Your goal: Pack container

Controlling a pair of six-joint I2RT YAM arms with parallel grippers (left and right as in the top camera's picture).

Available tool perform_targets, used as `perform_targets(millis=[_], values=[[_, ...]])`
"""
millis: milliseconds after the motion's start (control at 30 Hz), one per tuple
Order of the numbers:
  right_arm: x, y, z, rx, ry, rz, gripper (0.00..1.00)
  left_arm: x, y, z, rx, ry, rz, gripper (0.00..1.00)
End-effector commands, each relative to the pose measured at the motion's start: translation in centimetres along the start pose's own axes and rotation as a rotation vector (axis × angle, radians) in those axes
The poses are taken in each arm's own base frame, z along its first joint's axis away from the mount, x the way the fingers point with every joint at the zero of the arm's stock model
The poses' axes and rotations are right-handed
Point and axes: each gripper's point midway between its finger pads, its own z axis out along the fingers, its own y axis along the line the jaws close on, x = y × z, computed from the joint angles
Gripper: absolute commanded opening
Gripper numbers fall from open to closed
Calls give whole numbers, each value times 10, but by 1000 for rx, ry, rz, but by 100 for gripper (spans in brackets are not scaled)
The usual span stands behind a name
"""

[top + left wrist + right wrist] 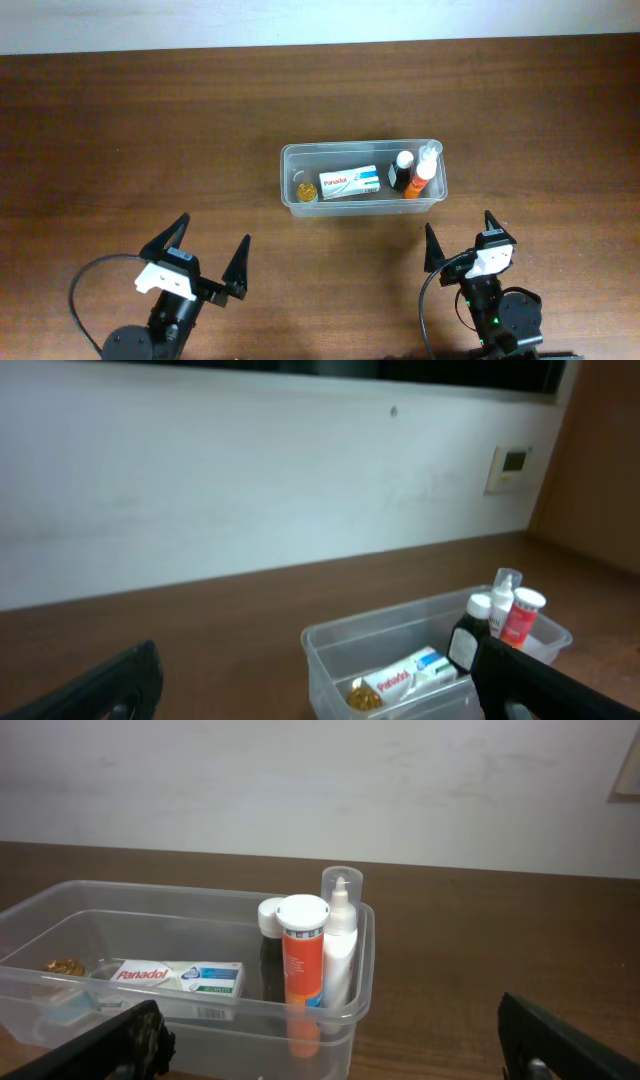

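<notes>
Overhead, we see the container (350, 147) mid-bench (120, 150), holding a Panadol box (349, 183) and an upright orange bottle (420, 178). A careless reach over the rim could topple that bottle (it stands crowded at one end). The left fingers (240, 262) and right fingers (432, 250) are spread apart and empty, well short of the tub.

From the left wrist, the container (330, 650) sits ahead, rightward. From the right wrist, the container (150, 890) lies ahead, leftward.

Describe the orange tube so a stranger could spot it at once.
Look at the clear container in the middle of the brown table. Three upright items cluster at its end nearer the right arm. The tube is the only orange one, with a flat white cap, beside a dark bottle and a white spray bottle.
</notes>
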Motion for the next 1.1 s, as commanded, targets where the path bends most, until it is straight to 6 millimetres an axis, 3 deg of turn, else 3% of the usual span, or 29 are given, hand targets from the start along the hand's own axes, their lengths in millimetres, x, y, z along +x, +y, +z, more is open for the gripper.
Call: perform_targets(millis=[0, 433, 733, 1067], values=[[1, 3, 0, -14, 0, 0, 98, 1, -4, -4, 16, -30, 27, 99], [1, 3, 0, -14, 0, 0, 98, -17, 0, -3, 5, -252, 90, 100], [1, 3, 0, -14, 0, 0, 98, 5, 40, -1, -204, -292, 66, 99], [1, 3, 0, -14, 0, 0, 98, 34, 65, -1, -342, -195, 37, 99]])
